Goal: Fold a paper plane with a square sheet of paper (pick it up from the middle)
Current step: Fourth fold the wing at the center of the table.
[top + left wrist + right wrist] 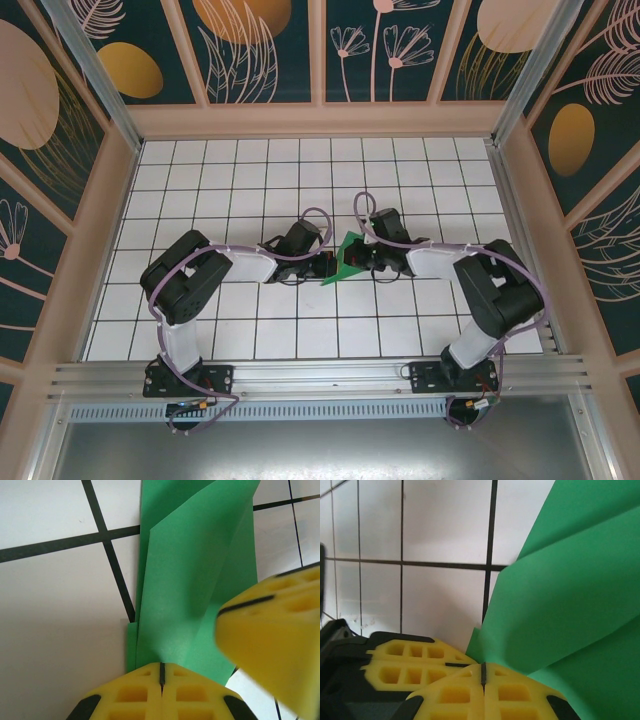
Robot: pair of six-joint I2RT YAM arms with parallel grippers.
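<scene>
The bright green sheet of paper (346, 256) is folded into overlapping layers and lies nearly flat at the table's middle, between my two grippers. My left gripper (330, 266) is shut on one end of it. In the left wrist view the folded paper (185, 590) extends from between the closed yellow fingertips (161, 672). My right gripper (360, 258) is shut on the same end from the other side. In the right wrist view the paper (570, 595) fans out to the right from the closed tips (483, 672). The two grippers nearly touch each other.
The table is a white tiled surface (250, 180) with black grid lines, walled by wooden panels at the back and sides. The right gripper's yellow fingers (275, 635) crowd the left wrist view, and the left gripper's fingers (410, 662) sit low left in the right wrist view.
</scene>
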